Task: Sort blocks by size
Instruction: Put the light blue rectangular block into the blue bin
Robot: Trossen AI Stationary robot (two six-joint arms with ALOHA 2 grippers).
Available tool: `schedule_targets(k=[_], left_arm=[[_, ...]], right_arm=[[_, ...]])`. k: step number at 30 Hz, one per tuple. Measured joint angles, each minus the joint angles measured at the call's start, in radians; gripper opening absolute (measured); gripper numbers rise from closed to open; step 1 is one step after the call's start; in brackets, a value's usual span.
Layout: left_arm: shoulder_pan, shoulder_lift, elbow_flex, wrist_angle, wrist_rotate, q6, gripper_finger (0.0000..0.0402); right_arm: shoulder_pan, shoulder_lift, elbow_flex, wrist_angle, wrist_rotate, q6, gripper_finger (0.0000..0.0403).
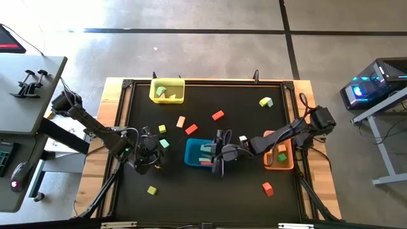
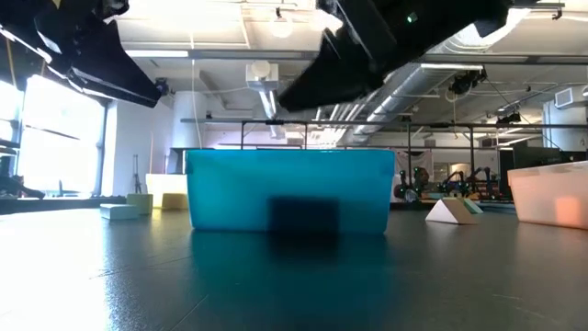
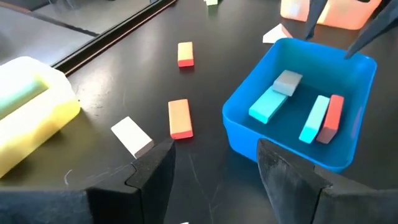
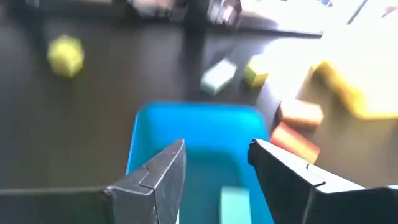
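The right hand point(image 4: 216, 171) hangs over the blue tray point(image 1: 194, 152), fingers apart and holding nothing. In this tray lie four blocks point(image 3: 297, 111): two pale blue bars, one grey, one red. The left hand point(image 3: 214, 168) is open too, near the tray's left side on the worktop point(image 1: 235, 184). Other blocks lie scattered, some in the yellow tray point(image 1: 166, 91) and the orange tray point(image 1: 280, 159)

Blue tray point(image 3: 239, 121) at 3 o'clock holds four bars point(image 3: 268, 104). Orange bar point(image 3: 180, 118) center, white block point(image 3: 131, 134) at 8, yellow tray point(image 3: 37, 118) at 9.
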Motion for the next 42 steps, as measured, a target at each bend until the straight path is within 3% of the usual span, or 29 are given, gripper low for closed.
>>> schedule_targets(k=[7, 12, 18, 23, 27, 31, 36, 42], left_arm=[[0.018, -0.005, 0.0, 0.004, -0.008, -0.033, 0.0213], [0.096, -0.051, 0.0, -0.007, 0.017, -0.026, 0.0213], [0.274, -0.189, 0.0, -0.017, 0.029, 0.126, 0.0213], [0.423, -0.284, 0.0, -0.017, 0.193, 0.276, 0.0213], [0.504, -0.306, 0.0, -0.017, 0.274, 0.336, 0.0213], [0.535, -0.301, 0.0, -0.014, 0.273, 0.368, 0.0213], [0.566, -0.319, -0.114, 0.196, 0.342, 0.404, 0.0213], [0.623, -0.328, -0.332, 0.624, 0.5, 0.388, 0.0213]], right_arm=[[0.037, 0.031, -0.191, 0.671, 0.039, -0.08, 0.0185], [0.046, 0.031, -0.243, 0.884, 0.0, -0.101, 0.0185], [0.048, 0.031, -0.231, 0.871, -0.01, -0.112, 0.0185], [0.048, 0.032, -0.23, 0.83, -0.011, -0.098, 0.0185], [0.048, 0.032, -0.23, 0.815, -0.012, -0.081, 0.0185], [0.053, 0.032, -0.23, 0.811, -0.015, -0.081, 0.0185], [0.061, 0.032, -0.23, 0.79, -0.017, -0.08, 0.0185], [0.068, 0.032, -0.23, 0.773, -0.019, -0.071, 0.0185]])
